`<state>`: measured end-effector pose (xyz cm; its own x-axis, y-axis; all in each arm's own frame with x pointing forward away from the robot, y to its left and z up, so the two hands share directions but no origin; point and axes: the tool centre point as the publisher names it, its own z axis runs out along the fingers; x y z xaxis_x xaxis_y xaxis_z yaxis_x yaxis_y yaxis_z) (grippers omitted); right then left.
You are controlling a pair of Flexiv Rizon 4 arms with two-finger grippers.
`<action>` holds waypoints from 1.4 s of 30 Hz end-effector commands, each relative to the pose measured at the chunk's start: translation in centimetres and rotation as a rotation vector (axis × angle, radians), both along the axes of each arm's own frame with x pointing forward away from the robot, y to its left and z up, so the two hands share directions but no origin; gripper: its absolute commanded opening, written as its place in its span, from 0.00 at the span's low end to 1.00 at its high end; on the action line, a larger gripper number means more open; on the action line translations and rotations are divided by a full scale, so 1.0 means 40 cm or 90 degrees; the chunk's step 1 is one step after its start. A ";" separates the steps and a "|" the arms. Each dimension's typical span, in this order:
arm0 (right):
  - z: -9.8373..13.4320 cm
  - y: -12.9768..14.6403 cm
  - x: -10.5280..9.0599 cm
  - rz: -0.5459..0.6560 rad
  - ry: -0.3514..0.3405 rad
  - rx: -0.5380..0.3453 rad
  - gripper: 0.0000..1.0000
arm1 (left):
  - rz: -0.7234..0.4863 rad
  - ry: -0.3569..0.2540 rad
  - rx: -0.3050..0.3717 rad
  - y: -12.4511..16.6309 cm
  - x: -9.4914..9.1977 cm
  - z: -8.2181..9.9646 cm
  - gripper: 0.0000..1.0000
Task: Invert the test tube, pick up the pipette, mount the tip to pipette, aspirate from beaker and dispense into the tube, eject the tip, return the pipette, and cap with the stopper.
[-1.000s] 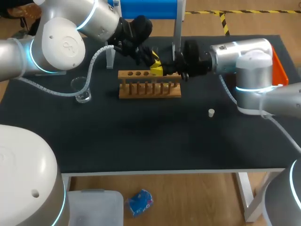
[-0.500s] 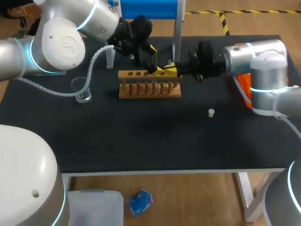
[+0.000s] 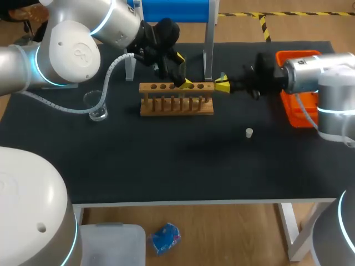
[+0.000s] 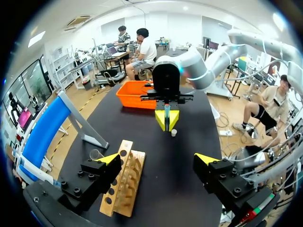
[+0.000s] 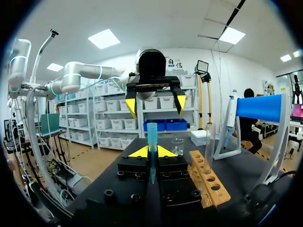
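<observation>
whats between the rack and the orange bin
The right gripper, shut on a blue tip, sits between the rack and the bin, just off the rack's end. The head view shows it, and so does the left wrist view.

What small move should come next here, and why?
Probably the open left claw lifts from the rack toward the pipette: the right claw already grips the blue tip, which needs mounting.

No legible text, numbers or labels on clear glass beaker (image 3: 97,106), slotted wooden rack (image 3: 176,105) or orange plastic bin (image 3: 297,54); faint emblem on left arm's white round joint cap (image 3: 77,52), unreadable.
</observation>
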<state>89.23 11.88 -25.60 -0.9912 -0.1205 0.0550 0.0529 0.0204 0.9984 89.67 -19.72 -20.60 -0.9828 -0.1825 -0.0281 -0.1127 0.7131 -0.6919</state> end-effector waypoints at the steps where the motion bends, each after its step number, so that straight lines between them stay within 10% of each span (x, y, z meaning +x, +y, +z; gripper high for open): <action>1: -0.007 -0.009 -0.008 -0.002 -0.003 0.002 0.00 | -0.001 0.002 0.002 0.001 0.000 0.003 1.00; 18: -0.009 -0.009 -0.012 0.002 -0.006 -0.004 0.00 | 0.001 -0.007 0.006 0.008 0.004 0.010 1.00; 36: -0.009 -0.009 -0.012 0.002 -0.006 -0.004 0.00 | 0.275 -0.016 0.001 0.401 0.305 0.033 1.00; 42: -0.009 -0.009 -0.012 0.002 -0.006 -0.004 0.00 | 0.290 -0.025 0.004 0.421 0.326 0.035 1.00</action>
